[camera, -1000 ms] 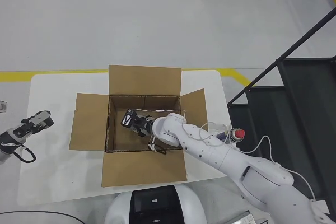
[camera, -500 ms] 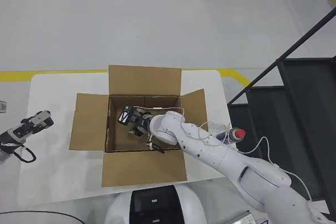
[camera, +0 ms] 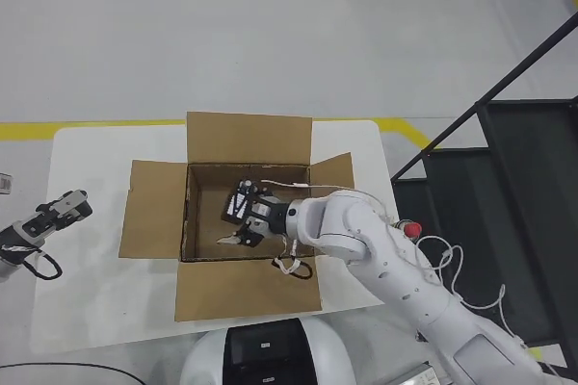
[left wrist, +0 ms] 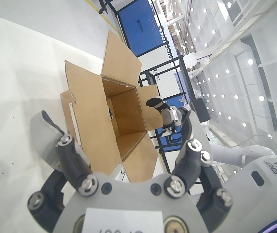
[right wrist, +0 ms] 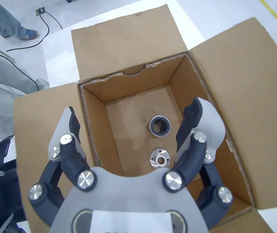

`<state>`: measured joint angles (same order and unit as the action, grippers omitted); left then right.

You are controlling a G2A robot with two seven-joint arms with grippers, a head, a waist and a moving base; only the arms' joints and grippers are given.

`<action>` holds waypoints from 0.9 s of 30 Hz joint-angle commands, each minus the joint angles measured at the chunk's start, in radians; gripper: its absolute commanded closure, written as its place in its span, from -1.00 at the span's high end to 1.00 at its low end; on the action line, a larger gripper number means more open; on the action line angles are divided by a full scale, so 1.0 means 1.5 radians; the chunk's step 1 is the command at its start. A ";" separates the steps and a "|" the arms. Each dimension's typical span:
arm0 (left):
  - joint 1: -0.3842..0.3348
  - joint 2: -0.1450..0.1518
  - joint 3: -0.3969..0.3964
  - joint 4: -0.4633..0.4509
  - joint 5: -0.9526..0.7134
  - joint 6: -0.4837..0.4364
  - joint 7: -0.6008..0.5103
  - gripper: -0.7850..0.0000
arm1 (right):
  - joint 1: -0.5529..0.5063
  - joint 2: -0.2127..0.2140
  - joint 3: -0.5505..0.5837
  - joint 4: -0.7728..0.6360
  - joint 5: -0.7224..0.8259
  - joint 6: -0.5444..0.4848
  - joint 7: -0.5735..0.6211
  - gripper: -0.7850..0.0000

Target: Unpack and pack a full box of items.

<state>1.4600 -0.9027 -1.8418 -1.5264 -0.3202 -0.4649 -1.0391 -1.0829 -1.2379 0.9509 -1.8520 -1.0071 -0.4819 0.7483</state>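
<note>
On floor of box (right wrist: pixel 133 47): dark ring (right wrist: pixel 160 126), bore facing up, axis vertical; metal flange (right wrist: pixel 160 158) flat just beside it. Above box opening: right gripper (right wrist: pixel 133 109), spread wide, empty, ring straight below between jaws. Beyond box's left flap, well apart: left gripper (camera: pixel 77 204), spread, empty. Right arm has just let go in box; now rising and drawing away.

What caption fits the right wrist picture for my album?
Open right gripper hovers over the cardboard box, a dark ring and a silver flange lying inside.
</note>
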 commanded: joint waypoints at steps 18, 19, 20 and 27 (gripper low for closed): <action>0.000 0.000 0.000 0.000 0.000 0.000 0.000 1.00 | -0.218 0.035 0.180 -0.139 0.004 0.019 -0.137 1.00; 0.000 0.000 0.000 0.000 0.000 0.000 0.000 1.00 | -0.218 0.035 0.180 -0.139 0.004 0.019 -0.137 1.00; 0.000 0.000 0.000 0.000 0.000 0.000 0.000 1.00 | -0.218 0.035 0.180 -0.139 0.004 0.019 -0.137 1.00; 0.000 0.000 0.000 0.000 0.000 0.000 0.000 1.00 | -0.218 0.035 0.180 -0.139 0.004 0.019 -0.137 1.00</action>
<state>1.4600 -0.9027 -1.8418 -1.5264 -0.3202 -0.4649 -1.0391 -1.4091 -1.1849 1.2203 -2.0604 -1.0010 -0.4541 0.5433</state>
